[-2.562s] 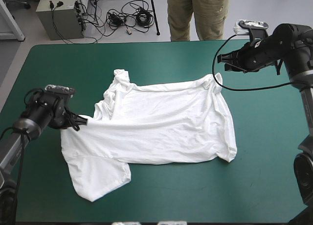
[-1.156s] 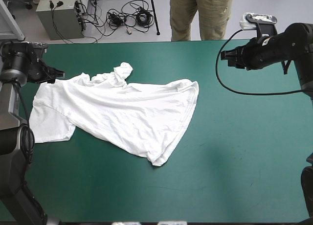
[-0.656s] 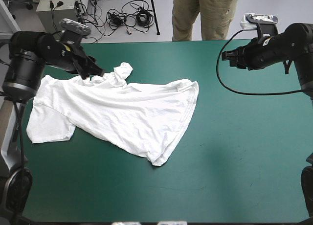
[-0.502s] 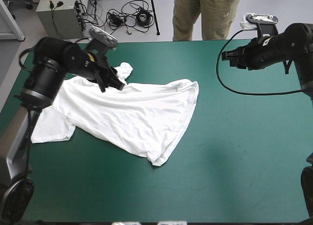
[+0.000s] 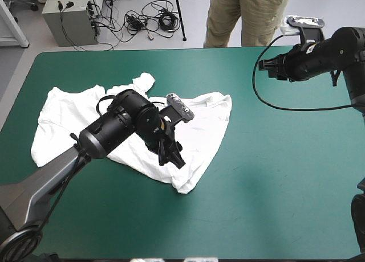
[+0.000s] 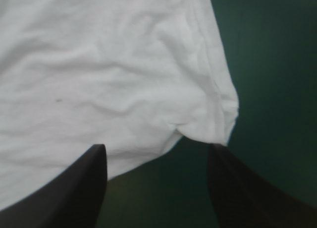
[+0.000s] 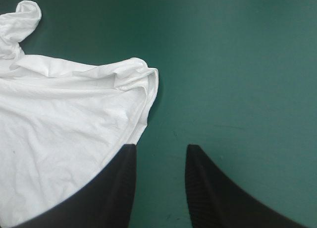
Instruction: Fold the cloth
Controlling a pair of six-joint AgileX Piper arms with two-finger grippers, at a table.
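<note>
- T-shirt: white, thin soft knit, lying rumpled on the left half of the table, from near the left edge to about the middle.
- Outline irregular, not squared. A small twisted knob of fabric sticks out at the far side; a rounded corner points toward the near side.
- Surface shows fine creases and shallow ridges. The right hem is doubled over into a soft roll, clearest in the right wrist view.
- Table cover: teal-green, smooth, matte.
- Left gripper: reaches across the middle of the shirt, well above its near-right part. Jaws wide apart, nothing between them.
- Left wrist view: black fingers stand toward the corners. The shirt's rounded, puckered corner lies just ahead of the gripper, with bare cover under the gap.
- Right gripper: raised over the far right of the table, well apart from the shirt. Jaws parted by a narrower gap and empty, with only cover between them.
</note>
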